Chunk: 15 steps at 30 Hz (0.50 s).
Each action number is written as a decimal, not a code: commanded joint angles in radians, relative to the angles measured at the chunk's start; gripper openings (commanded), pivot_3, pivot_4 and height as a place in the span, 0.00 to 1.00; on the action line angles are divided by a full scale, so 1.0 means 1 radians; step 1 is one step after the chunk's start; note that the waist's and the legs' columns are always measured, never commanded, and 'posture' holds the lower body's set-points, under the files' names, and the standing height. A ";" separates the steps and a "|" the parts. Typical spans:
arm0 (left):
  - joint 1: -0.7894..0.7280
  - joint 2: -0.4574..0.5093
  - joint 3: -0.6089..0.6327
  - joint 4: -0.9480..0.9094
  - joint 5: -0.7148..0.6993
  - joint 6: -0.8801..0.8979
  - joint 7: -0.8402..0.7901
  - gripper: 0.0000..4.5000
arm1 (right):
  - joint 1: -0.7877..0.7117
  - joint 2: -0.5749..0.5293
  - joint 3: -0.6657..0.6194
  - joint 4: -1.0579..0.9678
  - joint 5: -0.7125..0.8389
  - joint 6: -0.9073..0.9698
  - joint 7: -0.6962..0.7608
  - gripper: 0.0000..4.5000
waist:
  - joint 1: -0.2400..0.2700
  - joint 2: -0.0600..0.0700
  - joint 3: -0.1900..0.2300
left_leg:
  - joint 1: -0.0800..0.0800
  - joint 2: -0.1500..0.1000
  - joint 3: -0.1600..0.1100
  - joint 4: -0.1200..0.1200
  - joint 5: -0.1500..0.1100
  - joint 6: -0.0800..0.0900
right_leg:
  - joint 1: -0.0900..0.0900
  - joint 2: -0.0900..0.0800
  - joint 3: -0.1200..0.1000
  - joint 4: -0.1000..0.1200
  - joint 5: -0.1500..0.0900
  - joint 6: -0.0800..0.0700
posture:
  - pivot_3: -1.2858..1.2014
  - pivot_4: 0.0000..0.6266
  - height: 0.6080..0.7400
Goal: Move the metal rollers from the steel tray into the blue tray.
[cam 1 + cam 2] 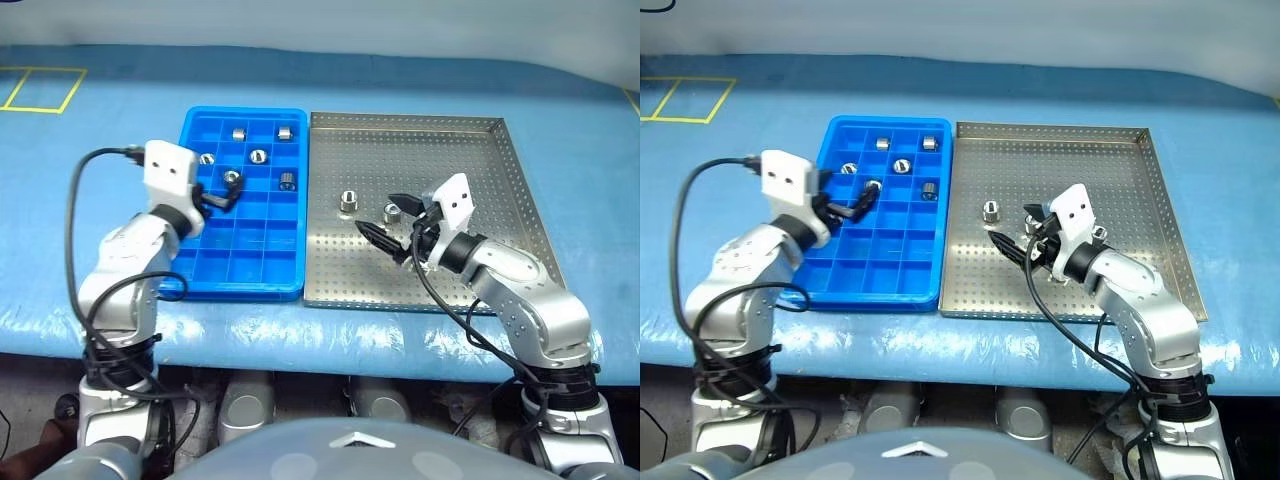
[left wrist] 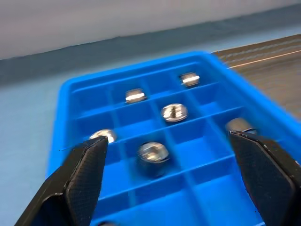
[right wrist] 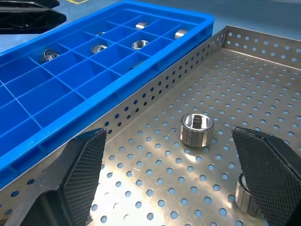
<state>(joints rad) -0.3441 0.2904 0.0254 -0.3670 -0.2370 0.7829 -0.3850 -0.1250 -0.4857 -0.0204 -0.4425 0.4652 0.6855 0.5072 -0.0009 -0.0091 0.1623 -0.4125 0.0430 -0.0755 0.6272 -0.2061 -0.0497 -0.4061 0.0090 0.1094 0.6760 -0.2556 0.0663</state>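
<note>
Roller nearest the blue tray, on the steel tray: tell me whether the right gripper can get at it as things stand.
Probably yes. The right gripper hovers with its jaws open just short of that roller, which stands alone on the steel tray with nothing in front of it; a second roller sits beside one finger.

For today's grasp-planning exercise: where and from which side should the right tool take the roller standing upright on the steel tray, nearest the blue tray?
Grip the roller across its ribbed round wall. It stands on end on the steel tray, hollow up, so the open right tool could probably close from either side.
</note>
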 commanded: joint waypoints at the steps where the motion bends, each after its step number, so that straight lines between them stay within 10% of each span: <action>1: -0.124 -0.047 -0.164 0.188 0.051 -0.083 -0.046 1.00 | 0.016 -0.005 -0.038 -0.054 -0.003 -0.005 -0.026 1.00 | -0.006 0.000 0.000 | 0.000 0.000 0.000 0.001 0.000 0.000 | 0.001 0.000 0.000 0.000 0.000 0.000 | 0.53 0.24 1.00; 15: -0.403 -0.156 -0.331 0.802 0.217 -0.259 -0.099 1.00 | 0.153 0.017 -0.098 -0.201 0.009 0.022 -0.123 1.00 | -0.098 0.003 -0.002 | 0.000 0.000 0.001 -0.002 -0.001 0.002 | 0.000 0.001 0.003 -0.002 0.000 0.000 | 0.46 0.24 1.00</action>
<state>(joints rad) -0.7314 0.1364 -0.2940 0.4146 -0.0383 0.5312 -0.4641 0.0279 -0.4735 -0.0896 -0.5998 0.4608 0.7081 0.3936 -0.0987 -0.0058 0.1606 -0.4118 0.0427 -0.0740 0.6251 -0.2070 -0.0480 -0.4064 0.0100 0.1126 0.6744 -0.2557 0.0668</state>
